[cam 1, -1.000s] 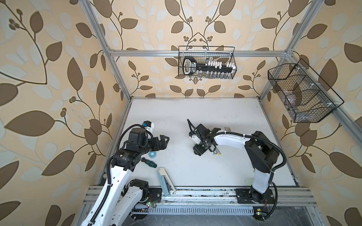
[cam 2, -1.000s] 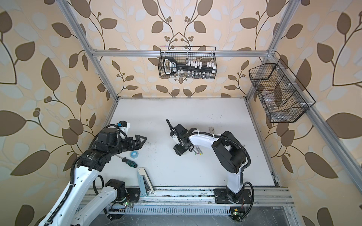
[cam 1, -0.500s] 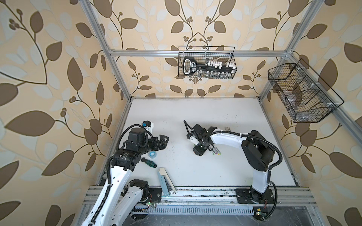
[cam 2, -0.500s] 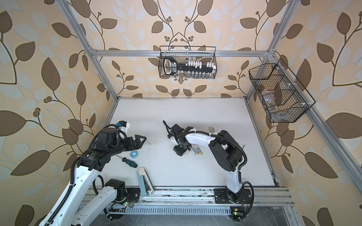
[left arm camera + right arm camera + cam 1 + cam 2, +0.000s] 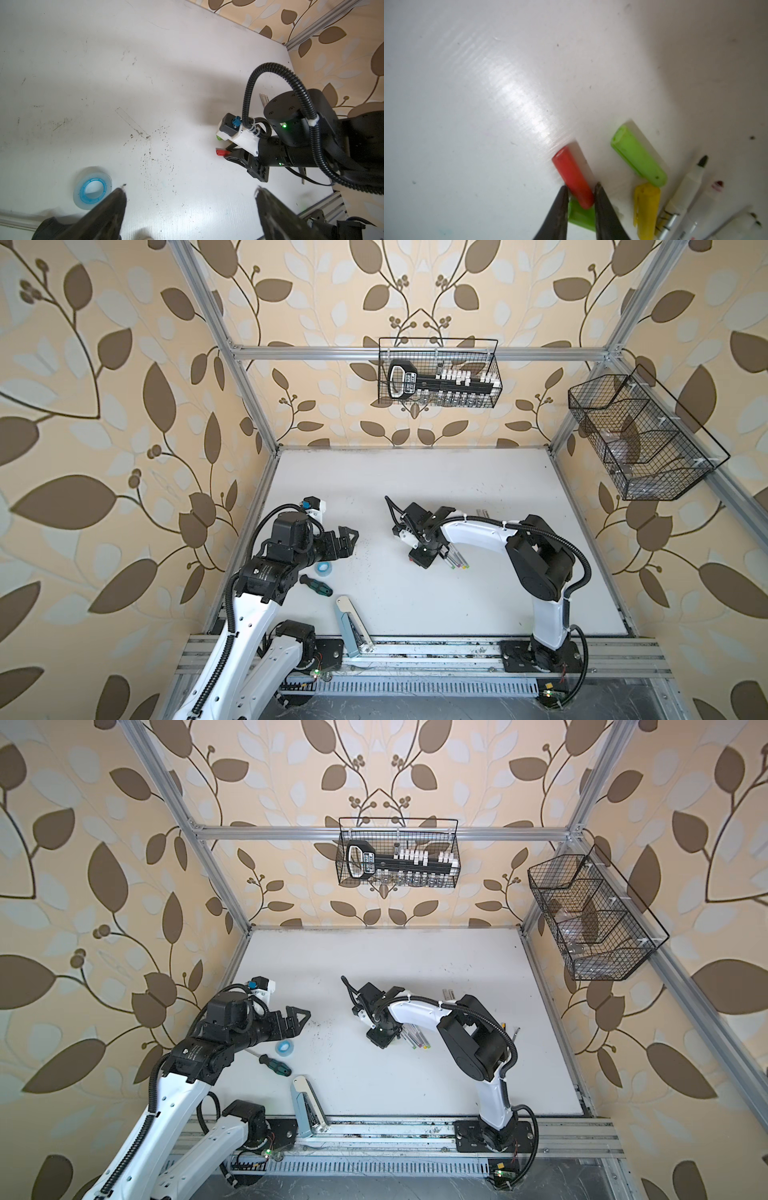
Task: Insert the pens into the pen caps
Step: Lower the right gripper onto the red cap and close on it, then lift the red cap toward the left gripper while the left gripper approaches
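Note:
In the right wrist view my right gripper (image 5: 580, 186) is closing on the near end of the red pen cap (image 5: 571, 174), which lies on the white table. A green pen cap (image 5: 580, 217) lies under the fingers. Another green cap (image 5: 637, 158) and a yellow cap (image 5: 646, 203) lie beside them, next to several uncapped pens (image 5: 687, 187). Both top views show those pens (image 5: 455, 562) (image 5: 417, 1040) just right of that gripper (image 5: 415, 558). My left gripper (image 5: 351, 537) (image 5: 191, 188) hovers open and empty at the left, pointing towards the red cap (image 5: 221, 152).
A tape roll (image 5: 323, 568), a green-and-black screwdriver (image 5: 316, 585) and a pale blue stapler (image 5: 349, 624) lie near the left arm. Two white pens (image 5: 449, 994) lie behind the right arm. Wire baskets (image 5: 438, 373) (image 5: 640, 439) hang on the back and right walls.
The right gripper has turned slightly and its jaws have closed in around the red cap. The left arm has stayed still and open.

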Robot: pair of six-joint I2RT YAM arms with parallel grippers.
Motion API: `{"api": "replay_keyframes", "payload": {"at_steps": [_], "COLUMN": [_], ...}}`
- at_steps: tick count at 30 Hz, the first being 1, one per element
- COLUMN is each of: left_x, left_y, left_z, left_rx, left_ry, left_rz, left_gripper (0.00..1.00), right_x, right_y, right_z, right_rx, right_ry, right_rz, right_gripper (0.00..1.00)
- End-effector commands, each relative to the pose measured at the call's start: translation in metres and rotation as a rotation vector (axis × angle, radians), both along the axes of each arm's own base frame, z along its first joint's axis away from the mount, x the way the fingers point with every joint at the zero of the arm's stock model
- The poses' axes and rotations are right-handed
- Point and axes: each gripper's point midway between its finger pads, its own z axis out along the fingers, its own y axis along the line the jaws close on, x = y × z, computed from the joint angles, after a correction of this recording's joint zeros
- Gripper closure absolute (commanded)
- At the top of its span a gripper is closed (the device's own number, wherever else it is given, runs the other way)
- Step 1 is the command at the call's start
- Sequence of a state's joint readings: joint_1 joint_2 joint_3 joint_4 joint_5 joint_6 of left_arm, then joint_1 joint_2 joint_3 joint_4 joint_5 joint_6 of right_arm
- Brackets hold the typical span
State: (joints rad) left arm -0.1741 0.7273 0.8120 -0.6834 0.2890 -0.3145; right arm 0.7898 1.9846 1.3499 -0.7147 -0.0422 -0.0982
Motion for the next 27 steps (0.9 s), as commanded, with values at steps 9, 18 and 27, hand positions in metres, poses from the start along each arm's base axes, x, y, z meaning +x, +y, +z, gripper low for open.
{"api": "replay_keyframes", "payload": {"at_steps": [9, 18, 27], "left_x": [0.003, -0.009, -0.024], "left_y": [-0.004, -0.031, -0.062], "left_z": [0.017, 0.033, 0.046], "left_rx": [-0.028, -0.149, -0.309], "left_ry": [-0.063, -0.108, -0.112], "left_rz": [-0.029, -0.174, -0.356], "left_gripper": [0.01, 0.02, 0.12], "right_x": [-0.008, -0.021, -0.056], "right_y": [0.047, 0.08, 0.096], "right_z": [0.023, 0.1, 0.175], "right_rx": [0.245, 0.635, 0.894], "right_ry": [0.062, 0.027, 0.014], "right_rz": [-0.026, -0.131, -0.083], "right_gripper": [0.87, 0.88, 0.87]}}
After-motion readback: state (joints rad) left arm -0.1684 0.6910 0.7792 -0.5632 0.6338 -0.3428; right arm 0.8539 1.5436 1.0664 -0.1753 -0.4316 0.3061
